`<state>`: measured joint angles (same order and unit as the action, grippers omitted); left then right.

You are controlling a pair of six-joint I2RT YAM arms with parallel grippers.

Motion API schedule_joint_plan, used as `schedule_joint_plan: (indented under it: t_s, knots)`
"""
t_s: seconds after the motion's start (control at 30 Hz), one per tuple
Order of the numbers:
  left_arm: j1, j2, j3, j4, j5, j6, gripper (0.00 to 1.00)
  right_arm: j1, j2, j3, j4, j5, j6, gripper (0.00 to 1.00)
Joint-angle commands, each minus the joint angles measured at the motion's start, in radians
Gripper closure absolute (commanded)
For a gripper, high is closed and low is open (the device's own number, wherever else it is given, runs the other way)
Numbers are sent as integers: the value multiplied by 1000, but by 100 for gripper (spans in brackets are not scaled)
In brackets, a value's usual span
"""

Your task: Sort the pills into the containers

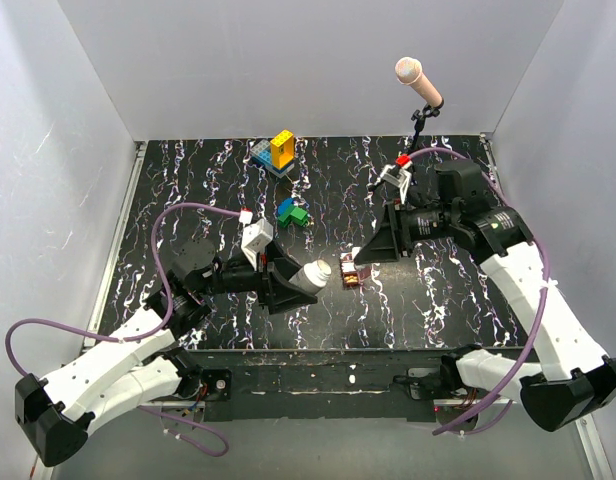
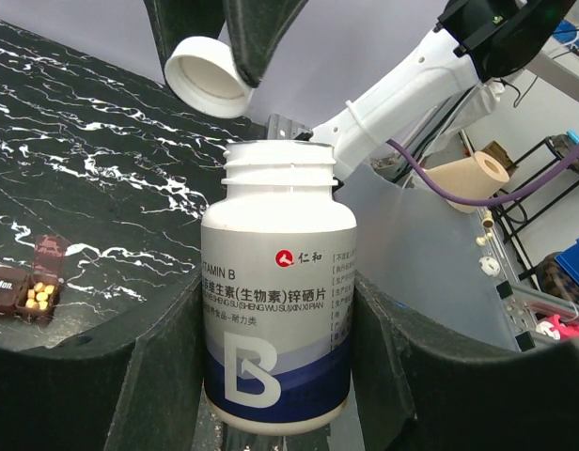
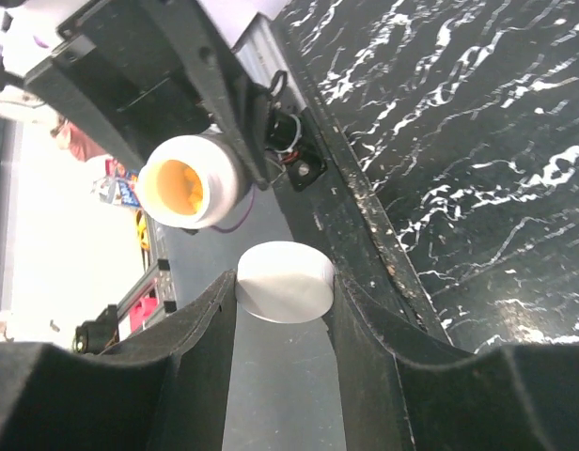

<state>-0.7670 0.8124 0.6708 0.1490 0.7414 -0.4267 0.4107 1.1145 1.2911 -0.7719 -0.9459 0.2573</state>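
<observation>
One brown pill box [image 1: 350, 275] sits on the black marbled table [image 1: 188, 200], with one lid flipped up and a few yellow pills in that compartment. Just left of the pill box, the left gripper [image 1: 300, 282] is clamped around one white vitamin bottle [image 2: 278, 282], which lies on its side with its open mouth facing the box. Just above the pill box, the right gripper [image 3: 285, 287] pinches one white cap [image 2: 207, 75] between its two fingers. Yellow pills show inside the bottle's mouth. Well beyond the pill box are two clusters of toy blocks [image 1: 292, 212], and one microphone [image 1: 418, 80] stands at the far edge.
</observation>
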Motion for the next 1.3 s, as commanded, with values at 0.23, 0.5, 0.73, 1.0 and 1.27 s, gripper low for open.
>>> schedule_joint_plan:
  t_s: [0.23,0.5,0.73,1.0,1.27]
  knots:
    - [5,-1,59,-2,96,5,100,149,68,111,71,-149,-7,96]
    - [3,4,62,-11,119,-10,100,235,133,175,10,-146,-35,96]
    - [2,16,65,-19,128,-14,100,270,182,247,-101,-114,-84,97]
    - [-6,30,64,-23,127,-11,100,304,223,304,-190,-70,-115,97]
    - [-20,39,67,-23,125,-14,100,324,257,335,-273,-40,-158,97]
